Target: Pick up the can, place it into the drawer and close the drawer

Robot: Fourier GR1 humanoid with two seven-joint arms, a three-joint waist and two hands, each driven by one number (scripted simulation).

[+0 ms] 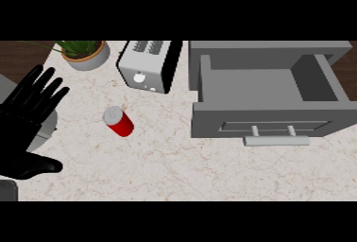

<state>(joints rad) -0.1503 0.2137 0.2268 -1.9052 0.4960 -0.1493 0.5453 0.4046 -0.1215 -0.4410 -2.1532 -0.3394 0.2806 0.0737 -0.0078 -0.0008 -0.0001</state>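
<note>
My left hand point(26, 120) is raised at the left edge, fingers straight and spread, thumb out to the near side, holding and touching nothing. Right of it the can point(119, 121) stands apart on the counter point(174, 165), red with a silver top. Farther right the grey drawer point(268, 101) is pulled open. A toaster point(148, 66) and plant point(85, 53) sit at the far side.
</note>
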